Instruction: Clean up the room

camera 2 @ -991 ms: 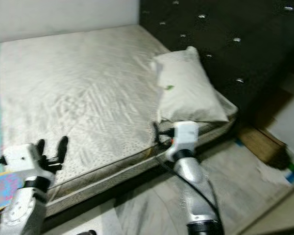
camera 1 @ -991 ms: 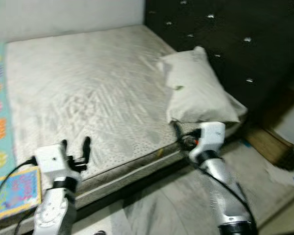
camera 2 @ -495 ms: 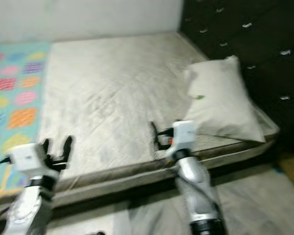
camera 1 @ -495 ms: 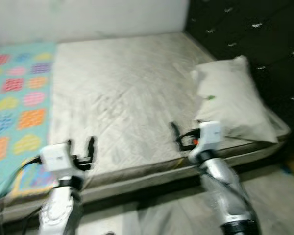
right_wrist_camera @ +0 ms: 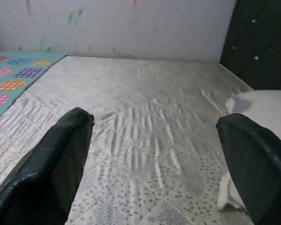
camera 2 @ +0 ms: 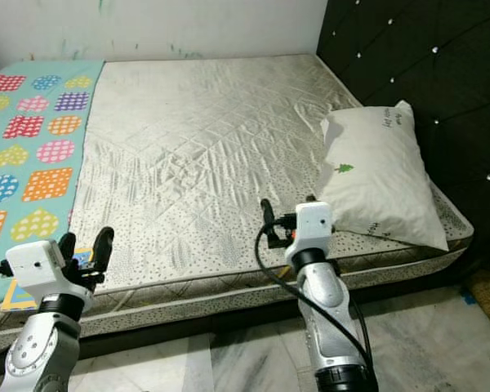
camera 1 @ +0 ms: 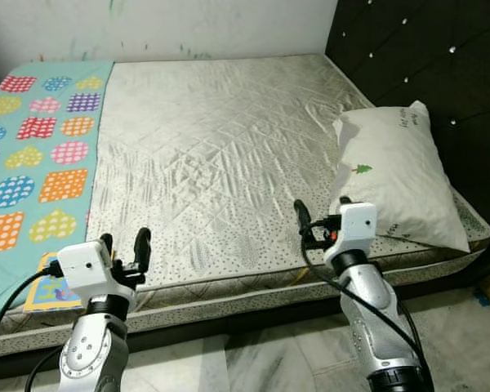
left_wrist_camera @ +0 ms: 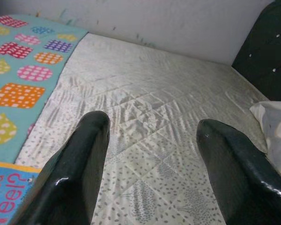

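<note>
A bed with a quilted, silvery-cream mattress cover stands against a pale wall and a black tufted headboard on the robot's right. A white rectangular pillow with a small green tree print lies on the right part of the bed, next to the headboard and close to the near edge. A turquoise blanket with multicoloured patterned hearts and squares covers the left part of the bed. A flat, colourful children's book rests at the near left edge of the bed, partly on the blanket. The left gripper is raised at the near edge of the bed, just beside the book, with its 2 black fingers spread wide and holding nothing. The right gripper is raised over the near edge of the bed, just beside the lower corner of the pillow, with its 2 fingers also spread wide and holding nothing. A pale marble-patterned floor lies below the bed.
</note>
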Available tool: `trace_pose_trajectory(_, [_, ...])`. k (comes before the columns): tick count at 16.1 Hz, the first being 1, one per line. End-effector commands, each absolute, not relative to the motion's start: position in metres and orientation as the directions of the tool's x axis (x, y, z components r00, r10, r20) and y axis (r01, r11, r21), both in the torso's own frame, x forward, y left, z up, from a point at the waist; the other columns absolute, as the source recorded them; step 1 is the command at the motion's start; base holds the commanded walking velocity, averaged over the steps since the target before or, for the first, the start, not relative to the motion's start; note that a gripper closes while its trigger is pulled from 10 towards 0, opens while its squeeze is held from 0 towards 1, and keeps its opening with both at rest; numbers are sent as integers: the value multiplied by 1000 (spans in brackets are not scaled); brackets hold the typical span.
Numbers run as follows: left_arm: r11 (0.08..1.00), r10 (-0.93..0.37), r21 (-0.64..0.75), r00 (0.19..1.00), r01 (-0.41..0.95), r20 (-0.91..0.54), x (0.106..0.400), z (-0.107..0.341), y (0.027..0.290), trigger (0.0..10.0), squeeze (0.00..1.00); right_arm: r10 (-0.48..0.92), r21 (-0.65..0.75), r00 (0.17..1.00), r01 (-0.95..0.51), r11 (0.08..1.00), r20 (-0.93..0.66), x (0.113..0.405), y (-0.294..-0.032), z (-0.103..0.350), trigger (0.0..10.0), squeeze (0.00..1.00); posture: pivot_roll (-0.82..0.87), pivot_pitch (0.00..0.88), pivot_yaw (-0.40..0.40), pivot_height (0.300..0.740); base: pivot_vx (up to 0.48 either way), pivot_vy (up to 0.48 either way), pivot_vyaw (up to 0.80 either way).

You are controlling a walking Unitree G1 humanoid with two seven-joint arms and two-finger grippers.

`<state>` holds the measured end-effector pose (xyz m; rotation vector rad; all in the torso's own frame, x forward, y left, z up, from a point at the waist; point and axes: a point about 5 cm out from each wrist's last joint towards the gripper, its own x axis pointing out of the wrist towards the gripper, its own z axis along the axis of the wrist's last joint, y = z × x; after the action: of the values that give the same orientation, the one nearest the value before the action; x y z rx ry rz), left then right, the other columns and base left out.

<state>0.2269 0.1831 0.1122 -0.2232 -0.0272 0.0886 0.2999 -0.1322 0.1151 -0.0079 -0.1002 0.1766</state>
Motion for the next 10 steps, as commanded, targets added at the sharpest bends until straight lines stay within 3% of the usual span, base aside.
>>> trace_pose_trajectory(1, [971, 82, -225, 996, -76, 18, 227, 112, 182, 10000, 0, 177, 12, 982, -178, 984, 68, 298, -130, 112, 10000, 0, -39, 99, -87, 740, 0, 0, 0])
trace_pose_trajectory(10, [971, 69, -233, 997, -61, 26, 228, 112, 179, 10000, 0, 179, 15, 979, -181, 983, 93, 299, -134, 115, 10000, 0, -46, 104, -89, 740, 264, 0, 0])
